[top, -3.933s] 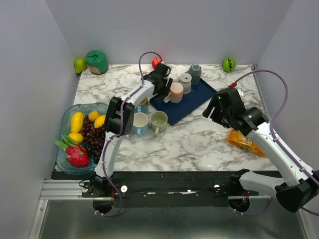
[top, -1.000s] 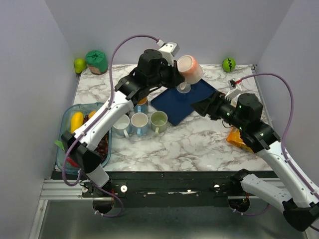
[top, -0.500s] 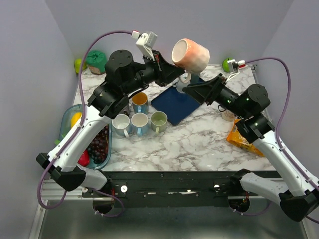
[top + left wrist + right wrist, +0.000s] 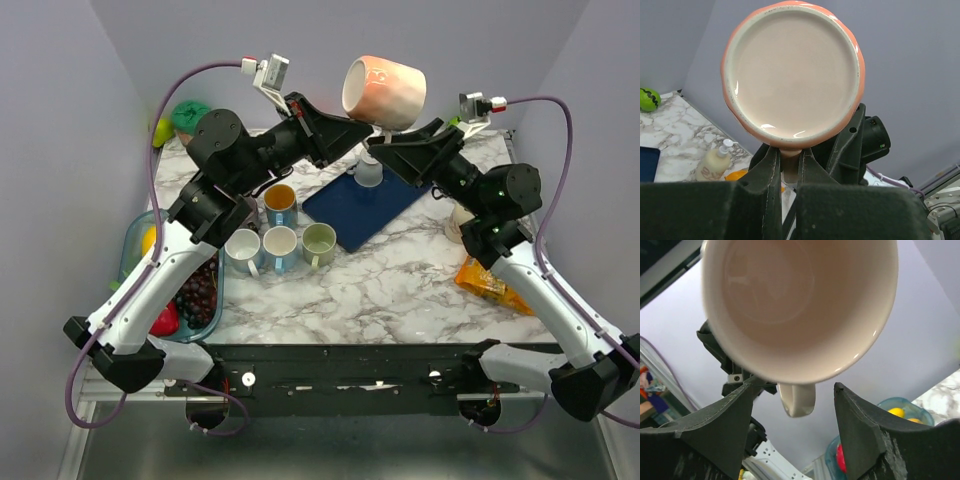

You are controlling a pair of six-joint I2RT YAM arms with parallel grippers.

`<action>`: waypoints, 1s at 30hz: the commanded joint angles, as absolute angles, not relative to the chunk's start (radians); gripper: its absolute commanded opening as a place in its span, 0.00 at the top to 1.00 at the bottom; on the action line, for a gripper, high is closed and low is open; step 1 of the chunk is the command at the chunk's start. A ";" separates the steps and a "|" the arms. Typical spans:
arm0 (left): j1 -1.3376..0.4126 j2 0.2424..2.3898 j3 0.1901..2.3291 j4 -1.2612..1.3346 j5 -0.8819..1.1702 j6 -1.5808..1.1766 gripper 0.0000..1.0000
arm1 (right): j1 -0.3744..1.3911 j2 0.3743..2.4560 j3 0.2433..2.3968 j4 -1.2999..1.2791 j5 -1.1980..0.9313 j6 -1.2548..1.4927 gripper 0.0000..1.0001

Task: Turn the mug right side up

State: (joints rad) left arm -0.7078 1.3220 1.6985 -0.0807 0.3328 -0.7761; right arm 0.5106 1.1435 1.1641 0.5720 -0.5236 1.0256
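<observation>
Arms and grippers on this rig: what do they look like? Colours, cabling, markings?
The left arm and right arm have white shells, black joint housings and a purple cable each. The left gripper and right gripper have matte black wedge fingers. White camera block at each wrist; green lights on the right arm.

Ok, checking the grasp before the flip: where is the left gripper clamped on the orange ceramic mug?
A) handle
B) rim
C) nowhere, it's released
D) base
A: in the left wrist view the left gripper is shut on the handle below the orange ceramic mug.
</observation>
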 commanded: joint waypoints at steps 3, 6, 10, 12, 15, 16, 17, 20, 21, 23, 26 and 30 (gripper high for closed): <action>-0.718 1.267 1.668 0.097 0.359 -0.824 1.00 | 0.511 1.177 1.210 0.695 -0.542 1.150 0.36; -0.719 1.255 1.646 0.107 0.359 -0.824 1.00 | 0.511 1.172 1.203 0.696 -0.517 1.161 0.53; -0.718 1.235 1.625 0.092 0.344 -0.805 1.00 | 0.511 1.163 1.198 0.672 -0.506 1.155 0.81; -0.718 1.224 1.609 0.094 0.336 -0.804 1.00 | 0.511 1.158 1.195 0.664 -0.506 1.149 0.99; -0.718 1.221 1.602 0.086 0.334 -0.798 1.00 | 0.511 1.147 1.192 0.644 -0.503 1.125 0.99; -0.719 1.221 1.600 0.084 0.334 -0.796 1.00 | 0.512 1.143 1.193 0.620 -0.502 1.114 0.99; -0.719 1.223 1.600 0.074 0.334 -0.793 1.00 | 0.511 1.141 1.203 0.603 -0.500 1.100 0.99; -0.718 1.221 1.606 0.011 0.307 -0.744 0.81 | 0.512 1.114 1.229 0.480 -0.479 1.023 0.99; -0.719 1.212 1.595 0.002 0.282 -0.727 0.53 | 0.512 1.105 1.232 0.447 -0.471 0.979 0.99; -0.719 1.198 1.582 -0.050 0.256 -0.663 0.35 | 0.512 1.071 1.232 0.358 -0.440 0.936 0.99; -0.716 1.163 1.537 -0.130 0.177 -0.553 0.17 | 0.512 1.023 1.236 0.212 -0.390 0.853 0.99; -0.716 1.082 1.453 -0.190 0.040 -0.430 0.01 | 0.512 0.950 1.233 0.008 -0.322 0.729 0.99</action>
